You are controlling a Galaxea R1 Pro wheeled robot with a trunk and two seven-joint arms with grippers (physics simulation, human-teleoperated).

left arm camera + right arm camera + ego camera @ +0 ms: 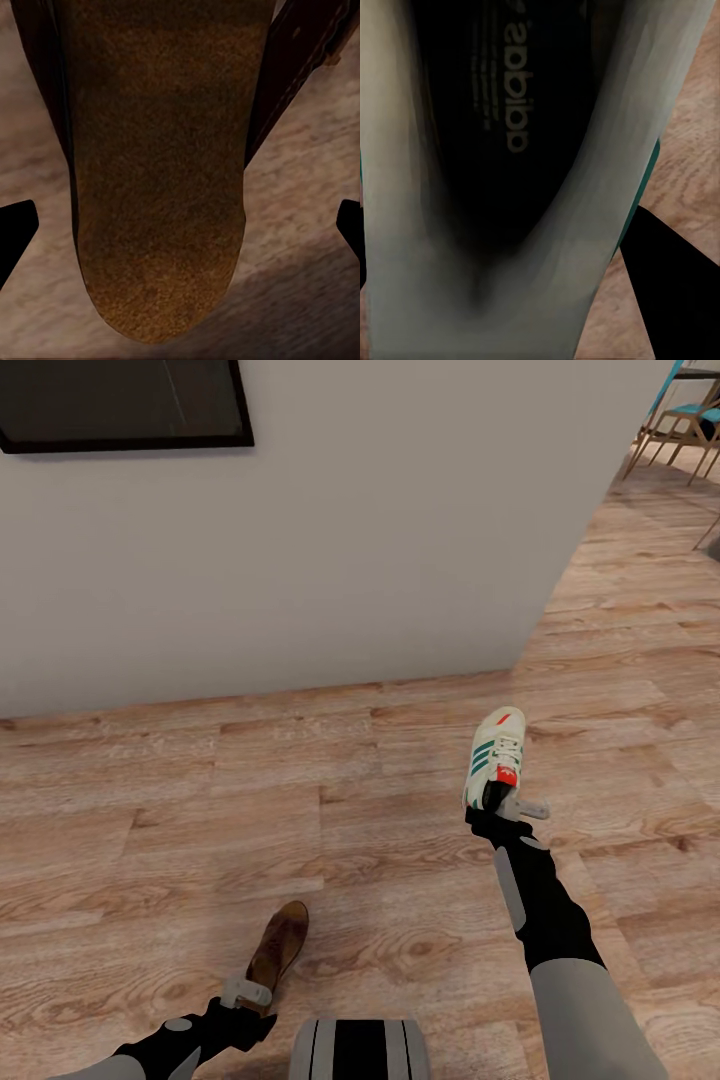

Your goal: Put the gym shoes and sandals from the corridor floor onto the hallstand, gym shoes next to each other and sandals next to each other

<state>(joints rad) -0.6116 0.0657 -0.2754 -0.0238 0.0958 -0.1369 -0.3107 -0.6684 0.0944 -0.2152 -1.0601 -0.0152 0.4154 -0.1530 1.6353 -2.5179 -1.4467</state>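
Sneaker point(495, 758) hung in your right gripper point(500, 807), pinched at the heel collar above the floor point(150, 810); light, soft-walled, so it probably flexed. Your left gripper point(250, 993) clamped the sandal point(280, 950) by its heel: stiff, flat, likely slick.

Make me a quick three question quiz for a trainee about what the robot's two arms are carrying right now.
1. True or false: the right gripper holds a gym shoe.
2. The left gripper grips which item? A) brown sandal B) white sneaker C) chair
3. Fill in: below both carried items lies the wood-plank ____.

Key: 1 true; 2 A; 3 floor. The right wrist view looks into the shoe's dark insole; the left wrist view shows the sandal's tan footbed between the jaws.
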